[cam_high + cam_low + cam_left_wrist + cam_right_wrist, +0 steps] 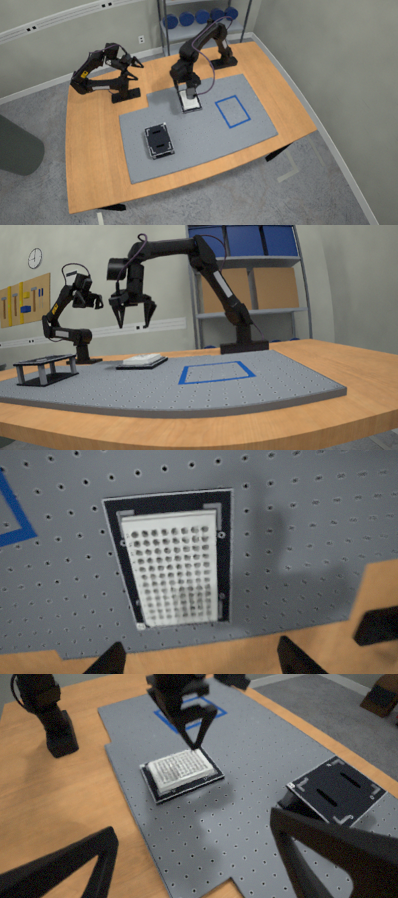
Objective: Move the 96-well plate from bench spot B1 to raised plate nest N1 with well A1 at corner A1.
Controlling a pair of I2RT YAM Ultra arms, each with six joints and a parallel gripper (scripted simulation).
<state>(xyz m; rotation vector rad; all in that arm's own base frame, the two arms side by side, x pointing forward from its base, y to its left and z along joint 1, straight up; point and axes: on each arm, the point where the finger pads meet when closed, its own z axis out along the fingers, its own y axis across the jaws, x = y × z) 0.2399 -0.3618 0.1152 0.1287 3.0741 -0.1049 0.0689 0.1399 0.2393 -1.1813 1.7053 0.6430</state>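
The white 96-well plate lies flat on a low black holder in the middle of the grey mat. It also shows in the exterior view, the left wrist view and the right wrist view. My left gripper hangs open well above the plate, touching nothing; its fingertips frame the lower edge of the left wrist view. The raised black nest N1 stands empty towards the mat's front. My right gripper is open and empty, held high by its base, far from the plate.
A blue taped rectangle marks an empty spot on the mat beside the plate. The arm bases stand on the wooden table behind the mat. A shelf rack stands behind the table.
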